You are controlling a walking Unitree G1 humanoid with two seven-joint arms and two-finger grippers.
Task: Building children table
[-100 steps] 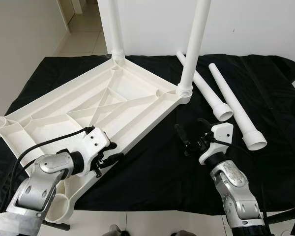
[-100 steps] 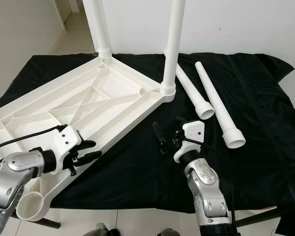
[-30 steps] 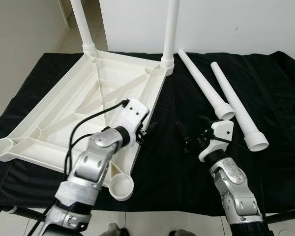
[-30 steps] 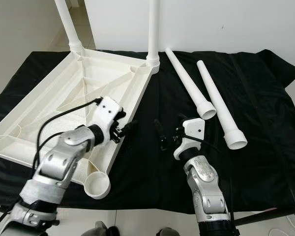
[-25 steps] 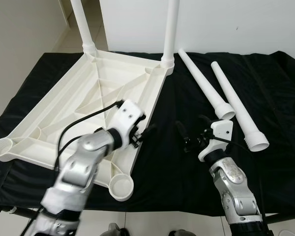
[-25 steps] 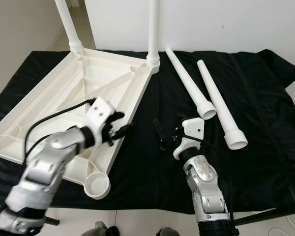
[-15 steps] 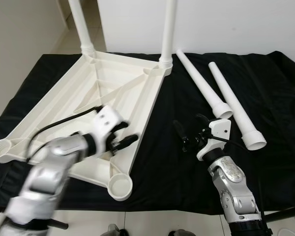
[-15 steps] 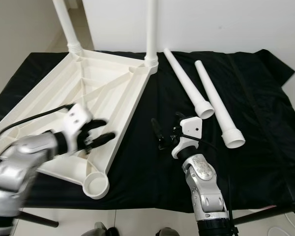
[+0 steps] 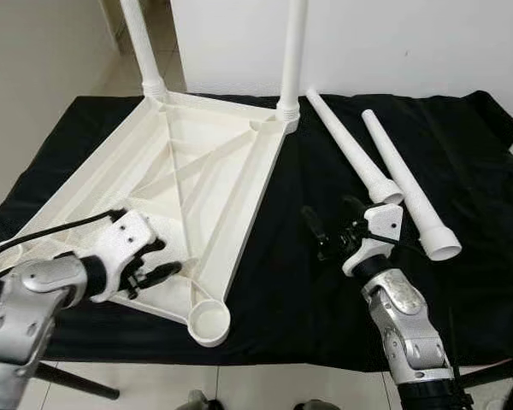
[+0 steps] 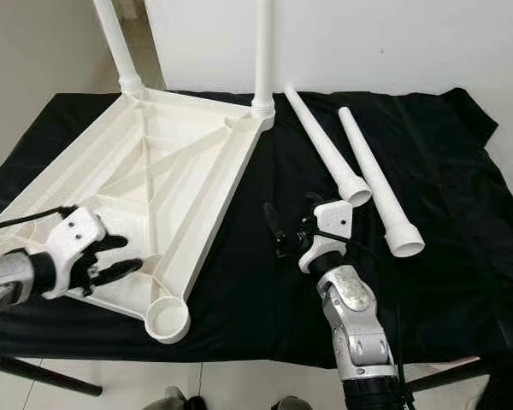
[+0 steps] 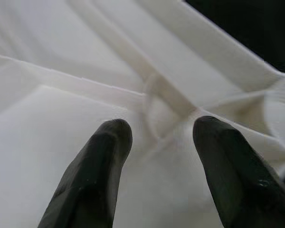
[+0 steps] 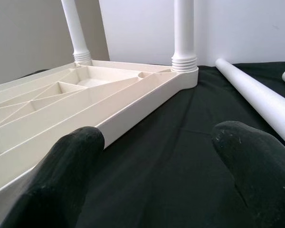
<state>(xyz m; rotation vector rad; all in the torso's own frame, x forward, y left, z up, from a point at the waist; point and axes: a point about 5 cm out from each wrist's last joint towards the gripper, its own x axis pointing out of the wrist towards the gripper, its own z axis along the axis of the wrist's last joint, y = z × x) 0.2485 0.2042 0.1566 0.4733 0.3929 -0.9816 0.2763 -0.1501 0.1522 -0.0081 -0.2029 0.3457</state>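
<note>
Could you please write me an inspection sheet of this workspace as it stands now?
Surface: black cloth covers the work table.
Job's things: white tabletop lies upside down, ribs up; two fitted legs stand upright in its far corners; near corner socket is empty; two loose legs lie side by side on the cloth, to the right of the tabletop.
Clutter: nothing seen.
Grippers: left tool open, over the tabletop's near ribs; right tool open, above the cloth between tabletop and loose legs.
Cables: black cable runs to the left wrist.
Surroundings: white wall behind; tiled floor at left.
</note>
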